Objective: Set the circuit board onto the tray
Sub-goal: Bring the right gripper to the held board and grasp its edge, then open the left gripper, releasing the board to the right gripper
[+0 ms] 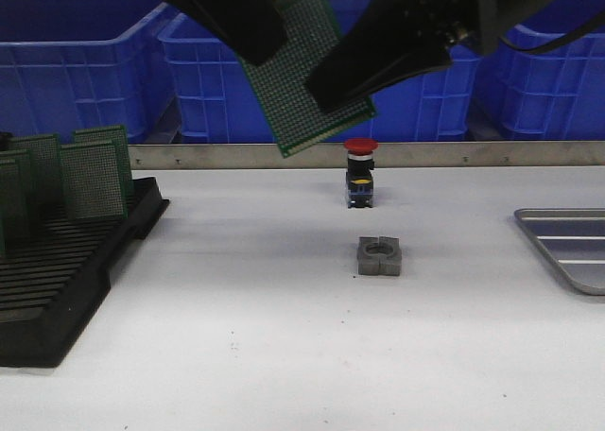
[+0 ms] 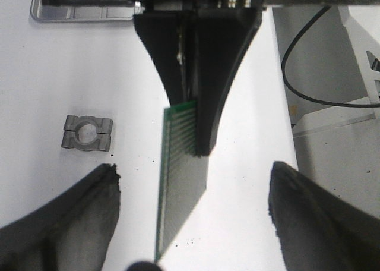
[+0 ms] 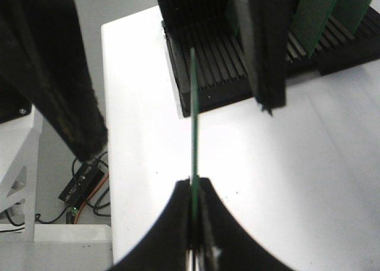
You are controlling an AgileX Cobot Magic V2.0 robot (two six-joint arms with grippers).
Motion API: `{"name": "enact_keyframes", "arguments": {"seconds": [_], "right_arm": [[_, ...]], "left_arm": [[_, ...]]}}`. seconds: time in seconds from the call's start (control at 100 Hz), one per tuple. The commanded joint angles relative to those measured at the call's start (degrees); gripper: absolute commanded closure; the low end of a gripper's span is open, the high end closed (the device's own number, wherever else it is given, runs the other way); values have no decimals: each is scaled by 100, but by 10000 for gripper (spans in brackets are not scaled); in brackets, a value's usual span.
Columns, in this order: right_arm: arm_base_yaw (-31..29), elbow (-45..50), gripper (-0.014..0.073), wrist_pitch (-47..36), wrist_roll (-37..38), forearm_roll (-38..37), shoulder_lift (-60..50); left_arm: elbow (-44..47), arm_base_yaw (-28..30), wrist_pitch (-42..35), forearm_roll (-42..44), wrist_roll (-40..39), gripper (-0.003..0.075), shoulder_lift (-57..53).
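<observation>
Blue bins (image 1: 85,58) line far edge of worktop. Black rack (image 1: 71,280) sits at left edge, green boards (image 1: 93,178) upright in its slots. Metal tray (image 1: 569,247) lies flat at right edge, nothing visible on it. Circuit board (image 1: 304,72) hangs tilted in air above worktop middle, well apart from tray. Right gripper (image 3: 195,191) pinches board edge between closed fingers. Left gripper (image 2: 193,191) spread wide, fingers either side of board, not touching. Red-capped button (image 1: 360,173) stands toward far edge. Grey clamp block (image 1: 380,256) lies just in front of it.
</observation>
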Motion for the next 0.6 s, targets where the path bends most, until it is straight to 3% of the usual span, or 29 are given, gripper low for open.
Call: {"name": "enact_keyframes", "arguments": {"seconds": [0.0,0.18,0.37,0.59], "right_arm": [[-210,-178,660,169,205,-20,-372],[-1122,-178,660,552,626,-579,-777],[-2355,-171,660,574,1019,-606,-805],[-3488,-171,660,408,2268,-599,-156]], "left_arm": [[-154,-40,233,-370,-52,218,-275],[-154,-40,233,-378,-52,218,-275],[-154,-40,233,-378,-52,218,-275],[-154,-40,233,-378,-52,218,-275]]}}
